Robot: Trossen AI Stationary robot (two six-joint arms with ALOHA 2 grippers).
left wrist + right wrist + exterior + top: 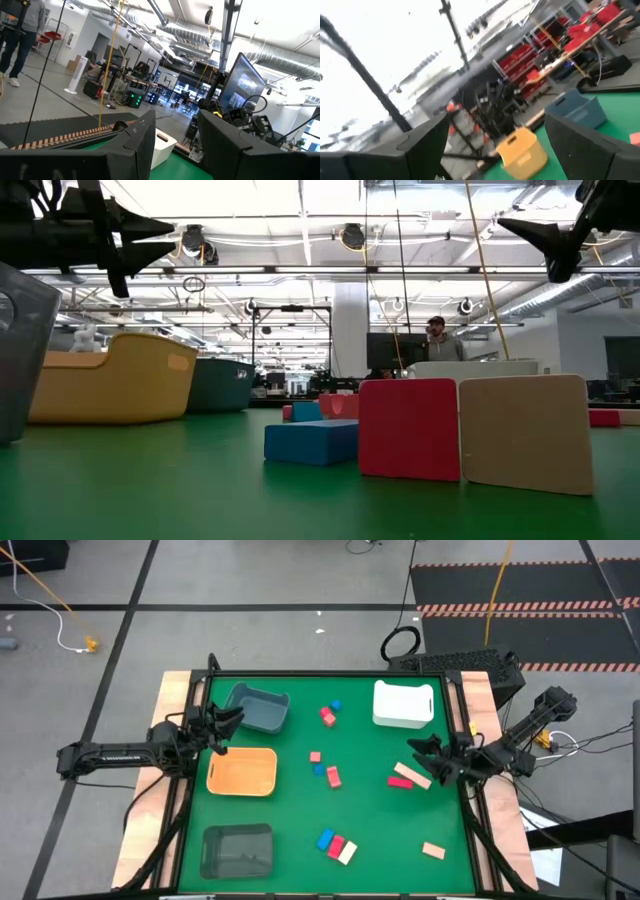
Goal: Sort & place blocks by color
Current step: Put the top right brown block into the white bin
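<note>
Both the left gripper (228, 726) and right gripper (424, 757) hover with jaws apart, holding nothing; blocks (333, 777) bear no writing.

- High view: overhead, straight down, far enough to take in the whole green tabletop (370, 830) plus surrounding floor.
- Low view: at tabletop level, looking level across to the room behind; very near a red block (409, 428) and tan block (524, 432), which fill its 3 to 5 o'clock area.
- Left wrist view: faces across the tabletop toward the white tray (161, 146), also seen in the high view between 2 and 3 o'clock.
- Right wrist view: faces the opposite way, sharing the orange tray (522, 146) and grey tray (576, 112) with the high and low views.
</note>
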